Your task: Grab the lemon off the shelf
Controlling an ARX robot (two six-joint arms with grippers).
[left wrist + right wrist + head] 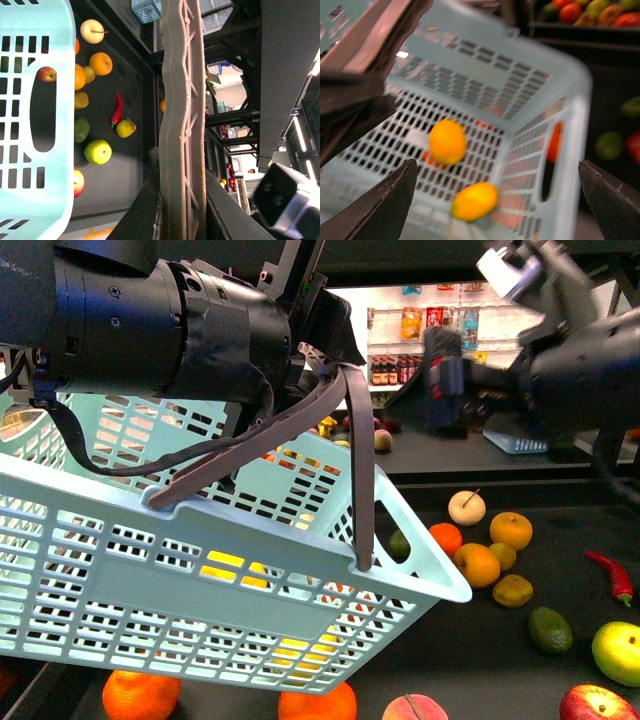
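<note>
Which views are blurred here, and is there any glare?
Front view: basket sharp, right arm smeared. Left wrist view: crisp, lights glaring. Right wrist view: everything soft, including the two yellow fruits.

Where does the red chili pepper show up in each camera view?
Front view: the red chili pepper is at the far right on the shelf, above the green apple.
Left wrist view: it lies mid-picture on the shelf, between the green apple and an orange, beside a yellow pear.
Right wrist view: not in it.
Shared landmark: the light blue basket shows in all three views.
</note>
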